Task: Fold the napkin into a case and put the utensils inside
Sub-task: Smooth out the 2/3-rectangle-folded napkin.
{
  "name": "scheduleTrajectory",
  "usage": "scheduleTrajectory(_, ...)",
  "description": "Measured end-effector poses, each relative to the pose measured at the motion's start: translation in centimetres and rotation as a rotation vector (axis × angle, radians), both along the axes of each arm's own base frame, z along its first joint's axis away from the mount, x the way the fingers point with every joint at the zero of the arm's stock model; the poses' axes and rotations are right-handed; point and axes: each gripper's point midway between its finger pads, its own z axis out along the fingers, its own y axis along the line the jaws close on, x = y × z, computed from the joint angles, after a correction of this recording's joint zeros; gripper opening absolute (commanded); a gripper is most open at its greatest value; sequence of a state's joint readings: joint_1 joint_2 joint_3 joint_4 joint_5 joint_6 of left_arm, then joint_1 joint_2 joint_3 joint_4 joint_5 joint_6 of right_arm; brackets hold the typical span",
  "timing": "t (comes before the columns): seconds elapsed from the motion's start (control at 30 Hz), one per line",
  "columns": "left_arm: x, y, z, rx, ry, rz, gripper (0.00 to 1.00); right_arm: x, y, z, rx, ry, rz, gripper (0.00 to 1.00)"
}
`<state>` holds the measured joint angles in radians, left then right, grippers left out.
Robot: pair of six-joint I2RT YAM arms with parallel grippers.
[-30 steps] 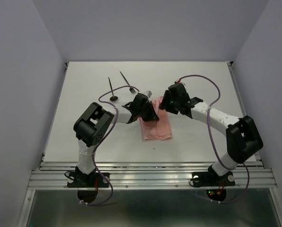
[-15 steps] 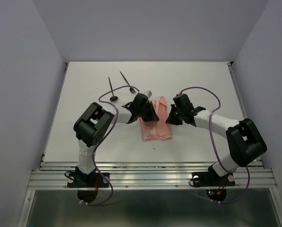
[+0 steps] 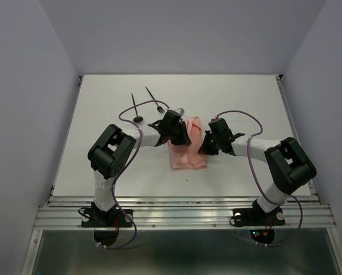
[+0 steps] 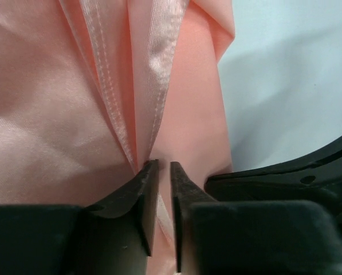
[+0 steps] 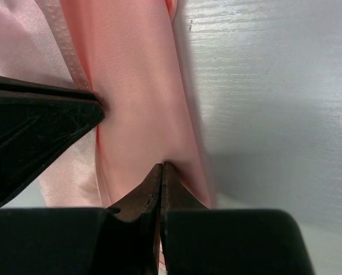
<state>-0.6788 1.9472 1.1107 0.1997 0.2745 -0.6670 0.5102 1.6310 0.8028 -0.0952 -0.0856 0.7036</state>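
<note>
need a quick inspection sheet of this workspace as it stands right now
surface: white table, flat
job's things: napkin folded into a narrow strip mid-table; fork and spoon lie apart from it at the far left, not inside
clutter: nothing seen
grippers: left gripper jaws narrowly parted at a napkin fold, grip unclear; right gripper shut, tips at the napkin's right edge
cables: purple cables loop along both arms
surroundings: pale walls on three sides, metal rail at the near edge
</note>
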Motion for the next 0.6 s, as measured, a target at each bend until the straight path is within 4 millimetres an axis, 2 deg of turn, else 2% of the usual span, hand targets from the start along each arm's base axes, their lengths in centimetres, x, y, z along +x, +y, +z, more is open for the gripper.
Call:
scheduleTrajectory(0.07,0.5,0.3,0.5,0.03,-0.01,0.01,0.48,0.0,0.0,0.0,0.0,0.0,-0.001,0.01)
scheduleTrajectory(0.1,0.9,0.4,0.9,0.047,-0.024,0.018,0.59,0.0,0.0,0.0,0.0,0.0,-0.001,0.01)
scheduleTrajectory(0.17,1.9,0.4,1.8,0.066,-0.051,0.029,0.69,0.0,0.0,0.0,0.0,0.0,-0.001,0.01)
scheduleTrajectory(0.2,2.3,0.3,2.3,0.075,-0.066,0.034,0.81,0.0,0.0,0.0,0.0,0.0,-0.001,0.01)
scheduleTrajectory(0.3,3.8,0.3,3.9,0.103,-0.107,0.049,0.94,0.0,0.0,0.0,0.0,0.0,-0.001,0.01)
scheduleTrajectory(0.43,5.9,-0.1,4.8,0.143,-0.144,0.074,0.94,0.0,0.0,0.0,-0.001,0.0,-0.002,0.01)
scheduleTrajectory(0.47,6.1,-0.1,4.8,0.149,-0.148,0.075,0.91,0.0,0.0,0.0,-0.001,0.0,-0.002,0.01)
scheduleTrajectory(0.6,6.9,0.4,2.6,0.228,-0.131,0.085,0.84,0.0,0.0,0.0,0.0,0.0,-0.003,0.01)
